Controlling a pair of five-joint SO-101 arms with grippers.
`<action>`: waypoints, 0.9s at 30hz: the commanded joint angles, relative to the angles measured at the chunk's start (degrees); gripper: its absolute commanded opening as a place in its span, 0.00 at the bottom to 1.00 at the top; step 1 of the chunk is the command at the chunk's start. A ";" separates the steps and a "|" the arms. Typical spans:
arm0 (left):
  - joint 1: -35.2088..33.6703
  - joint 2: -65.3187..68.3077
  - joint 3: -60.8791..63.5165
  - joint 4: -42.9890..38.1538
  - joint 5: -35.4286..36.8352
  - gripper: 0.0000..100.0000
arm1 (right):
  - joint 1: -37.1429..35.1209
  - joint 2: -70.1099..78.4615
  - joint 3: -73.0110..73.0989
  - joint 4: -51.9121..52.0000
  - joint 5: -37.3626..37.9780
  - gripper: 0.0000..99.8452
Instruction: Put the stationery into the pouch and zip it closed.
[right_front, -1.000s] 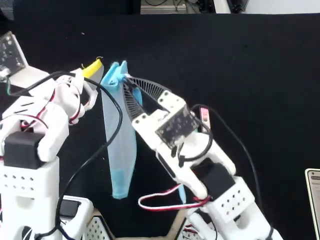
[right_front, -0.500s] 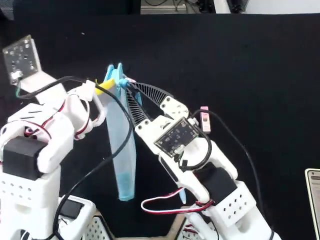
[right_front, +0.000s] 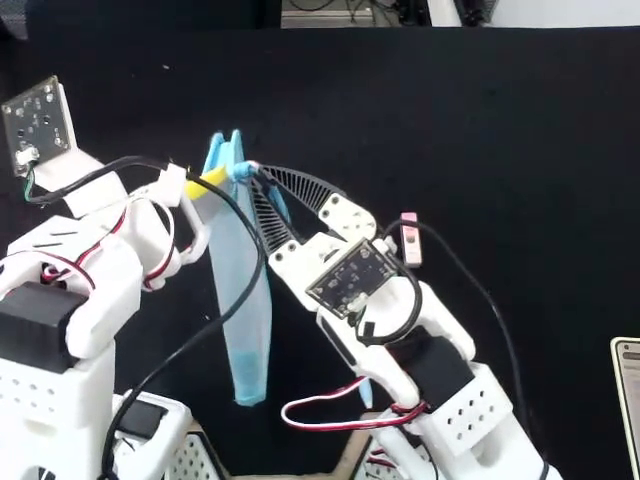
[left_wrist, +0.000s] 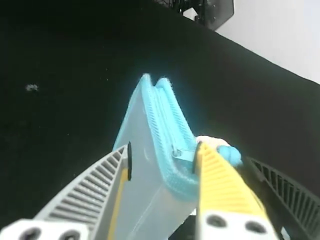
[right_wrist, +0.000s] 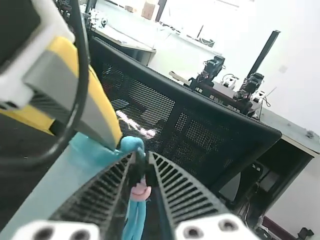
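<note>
Where the pouch hangs: translucent pale-blue zip pouch (right_front: 243, 300), lifted above the black table (right_front: 500, 150), its top edge at ten o'clock in the high view.
Left gripper (left_wrist: 162, 155): about half open, closing around the pouch's zipper end.
Right gripper (right_wrist: 141, 167): nearly closed, pinching the pink-and-blue zipper pull (right_wrist: 139, 192).
Zipping: close the left gripper firmly and draw the pull straight along the teeth.
</note>
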 joint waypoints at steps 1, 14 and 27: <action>-0.31 0.18 -1.54 1.14 0.18 0.09 | 0.79 -0.84 -0.66 -1.41 0.53 0.01; -0.40 0.18 -1.98 0.79 -14.51 0.03 | 1.05 -1.01 -3.21 -1.32 0.09 0.01; -0.04 0.18 -6.20 1.23 -26.64 0.03 | -4.40 -4.97 -12.35 24.79 -14.24 0.25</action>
